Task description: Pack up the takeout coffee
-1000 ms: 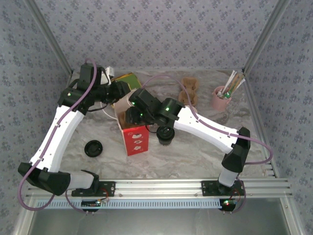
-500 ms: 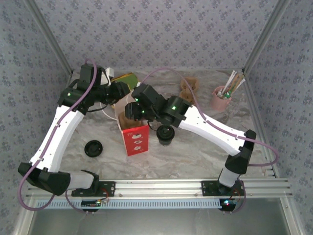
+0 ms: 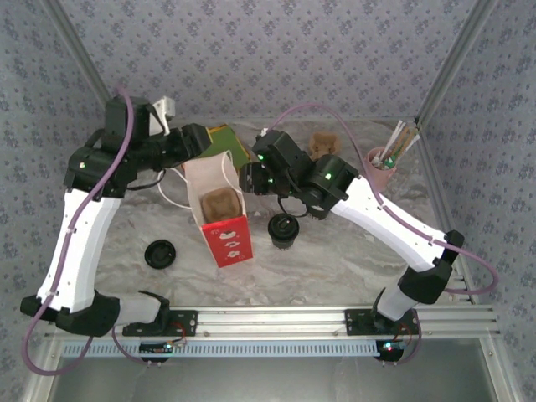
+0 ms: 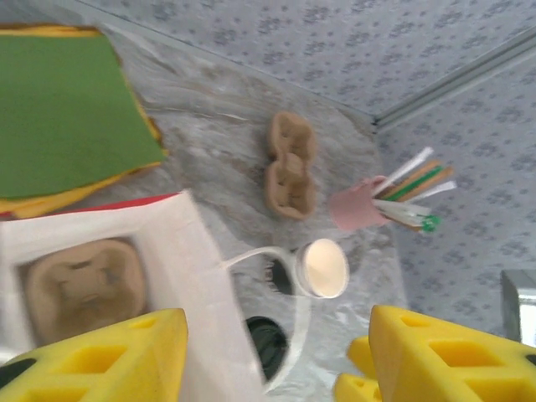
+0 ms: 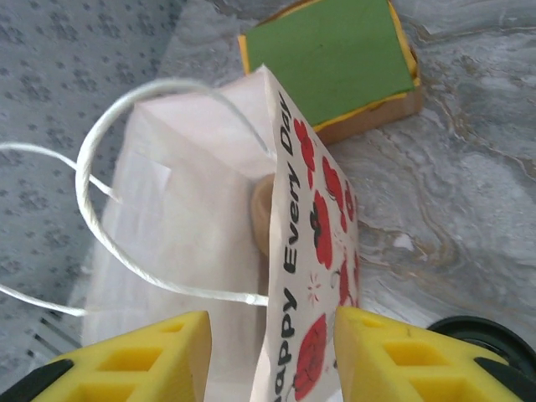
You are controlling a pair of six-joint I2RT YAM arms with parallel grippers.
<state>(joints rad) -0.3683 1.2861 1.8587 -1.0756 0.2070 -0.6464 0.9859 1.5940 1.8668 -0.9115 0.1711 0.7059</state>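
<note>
Takeout coffee, the small round paper cup [image 3: 283, 230] with a white rim and dark ribbed sleeve, stands on your pale marbled surface [image 3: 343, 261] just to the right of the tall red-and-white paper bag [image 3: 224, 239]. It is outside the bag, and neither arm touches it.

Your left pincer [image 4: 272, 360] hangs above the bag's far left corner. It is released, with its yellow fingers [image 4: 96, 356] well apart and nothing between them. Your right pincer [image 5: 272, 352] hovers over the bag's right side. It is also released; the printed wall of the bag lies below the gap, and you can see clear space on both sides of it.

The bag stands upright and open, its white cord handles splayed outward. A brown moulded pulp cup holder [image 3: 219, 203] sits in the bottom.

A second brown pulp holder [image 3: 322, 149] lies near the back of the surface. A pink cup of sticks and straws [image 3: 377, 170] stands at the back right. A flat green-topped box with yellow edges [image 3: 228, 136] rests behind the bag. A black round lid [image 3: 160, 254] lies on the surface to the bag's left.
</note>
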